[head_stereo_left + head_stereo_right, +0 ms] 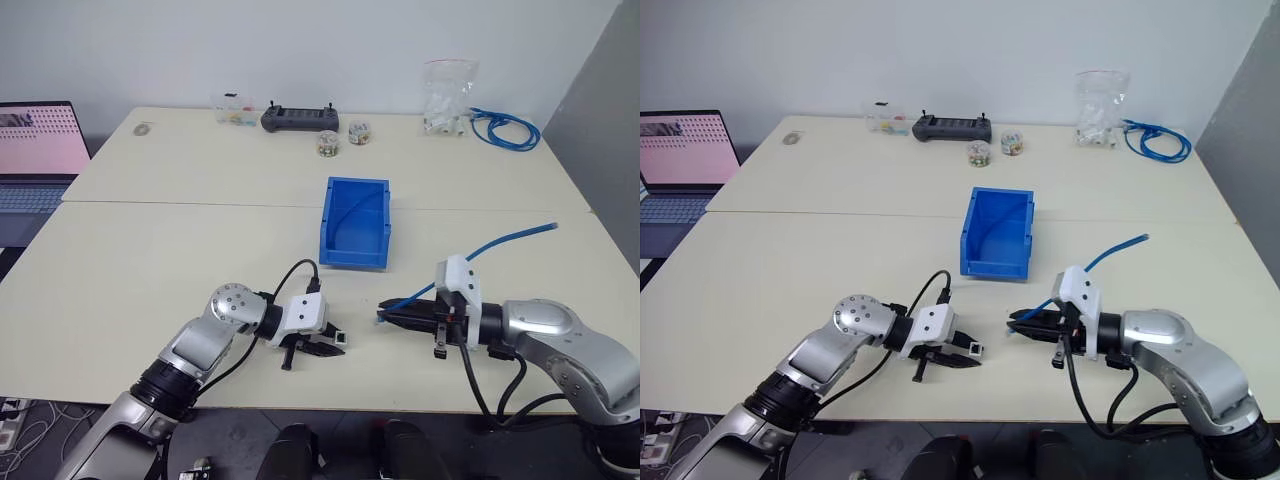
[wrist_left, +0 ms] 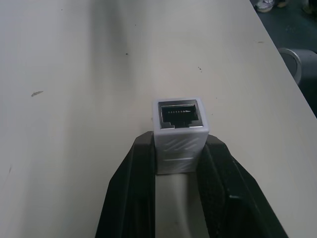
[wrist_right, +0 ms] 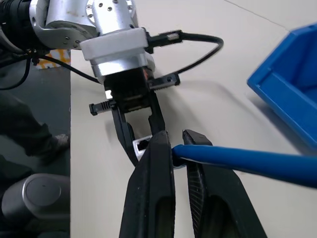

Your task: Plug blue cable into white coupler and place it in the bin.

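Left gripper [image 1: 335, 343] has its 2 matte black, ribbed fingers [image 2: 133, 193] clamped on the white coupler [image 2: 179, 134], a small boxy block of smooth white plastic with moulded diagonal ridges on one side and a dark square socket showing a row of fine metal contacts. The coupler sits low over the near edge of the table [image 1: 150, 260], socket end facing up. Right gripper is pinched on the blue cable [image 1: 505, 238] just behind its plug; the plug's tip pokes out just past the fingertips. The cable is a thin, round, glossy blue strand that arcs up and back over the right wrist, its free end in the air. The 2 grippers point at each other, near but apart. The bin [image 1: 355, 224], a rectangular open-top box of smooth blue plastic, stands mid-table beyond both grippers. Table surface is pale cream laminate, lightly scuffed, with a seam across it. At the far edge: a dark handheld controller [image 1: 300, 119], a clear bag of white parts [image 1: 447, 98], a coiled bundle of blue cable [image 1: 505, 128]. No readable labels or writing.
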`<state>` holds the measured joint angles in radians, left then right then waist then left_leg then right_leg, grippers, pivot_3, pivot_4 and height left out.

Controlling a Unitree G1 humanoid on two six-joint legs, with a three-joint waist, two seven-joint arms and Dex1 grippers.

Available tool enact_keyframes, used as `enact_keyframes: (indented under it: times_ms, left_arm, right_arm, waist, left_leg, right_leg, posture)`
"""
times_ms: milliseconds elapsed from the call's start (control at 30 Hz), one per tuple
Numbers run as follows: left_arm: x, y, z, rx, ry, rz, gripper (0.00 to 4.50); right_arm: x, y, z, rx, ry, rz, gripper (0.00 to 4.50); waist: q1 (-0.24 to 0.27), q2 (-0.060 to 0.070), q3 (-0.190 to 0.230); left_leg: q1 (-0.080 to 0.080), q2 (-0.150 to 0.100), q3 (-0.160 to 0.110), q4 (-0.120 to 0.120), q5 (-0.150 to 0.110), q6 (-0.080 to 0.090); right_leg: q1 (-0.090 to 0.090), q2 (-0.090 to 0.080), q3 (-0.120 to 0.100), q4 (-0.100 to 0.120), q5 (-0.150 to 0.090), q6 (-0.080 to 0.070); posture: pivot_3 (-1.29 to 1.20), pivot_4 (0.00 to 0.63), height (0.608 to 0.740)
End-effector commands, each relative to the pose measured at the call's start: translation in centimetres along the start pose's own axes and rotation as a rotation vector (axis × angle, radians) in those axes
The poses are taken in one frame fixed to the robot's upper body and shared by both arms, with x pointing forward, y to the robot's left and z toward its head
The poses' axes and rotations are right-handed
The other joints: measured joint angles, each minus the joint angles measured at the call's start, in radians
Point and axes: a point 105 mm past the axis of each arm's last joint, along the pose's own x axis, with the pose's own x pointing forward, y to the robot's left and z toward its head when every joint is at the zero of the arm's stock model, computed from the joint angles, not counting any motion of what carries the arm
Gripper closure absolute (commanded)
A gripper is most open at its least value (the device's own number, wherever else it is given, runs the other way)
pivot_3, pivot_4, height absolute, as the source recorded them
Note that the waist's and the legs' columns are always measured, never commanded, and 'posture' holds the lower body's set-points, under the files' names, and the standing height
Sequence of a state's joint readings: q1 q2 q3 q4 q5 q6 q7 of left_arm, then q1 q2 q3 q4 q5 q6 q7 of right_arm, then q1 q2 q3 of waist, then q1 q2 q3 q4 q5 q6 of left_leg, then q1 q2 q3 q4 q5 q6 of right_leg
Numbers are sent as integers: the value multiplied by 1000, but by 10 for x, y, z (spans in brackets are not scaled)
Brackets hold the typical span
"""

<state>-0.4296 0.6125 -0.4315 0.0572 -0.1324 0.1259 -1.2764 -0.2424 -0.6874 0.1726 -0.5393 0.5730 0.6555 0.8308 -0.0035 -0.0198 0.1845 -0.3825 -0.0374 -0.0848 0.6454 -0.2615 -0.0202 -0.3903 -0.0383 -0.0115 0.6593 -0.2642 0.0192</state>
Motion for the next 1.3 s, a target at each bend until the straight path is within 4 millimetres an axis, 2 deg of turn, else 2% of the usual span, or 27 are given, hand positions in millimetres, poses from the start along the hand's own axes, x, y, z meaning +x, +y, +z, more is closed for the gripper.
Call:
enact_keyframes:
  times_ms: [33,167,333,767,1300]
  left_arm:
    - [2,-3,-1,-15,22,-15,3691]
    - [3,-3,0,-24,26,-10,3691]
    - [3,-2,1,-29,29,-11,3691]
    - [2,2,-3,-33,45,10,3691]
    - [-1,4,-8,-48,59,30,3691]
  right_arm:
    - [12,3,7,-86,2,55,4429]
    - [27,5,10,-126,17,103,4429]
    - [36,5,5,-153,45,138,4429]
    - [42,1,-9,-179,83,167,4429]
    - [47,10,-25,-221,152,233,4439]
  waist:
    - [0,0,0]
    - [0,0,0]
    - [0,0,0]
    - [0,0,0]
    - [0,0,-1]
  left_leg:
    - [0,0,0,0,0,0]
    - [0,0,0,0,0,0]
    - [0,0,-1,0,0,0]
    - [1,-1,-1,0,0,0]
    - [2,-1,0,1,0,0]
  right_leg:
    - [0,0,0,0,0,0]
    - [0,0,0,0,0,0]
    - [0,0,0,1,0,0]
    - [0,0,0,1,0,0]
    - [1,0,0,3,0,0]
  posture:
    - [0,150,740]
    - [0,150,740]
    - [0,150,740]
    - [0,150,740]
    - [0,150,740]
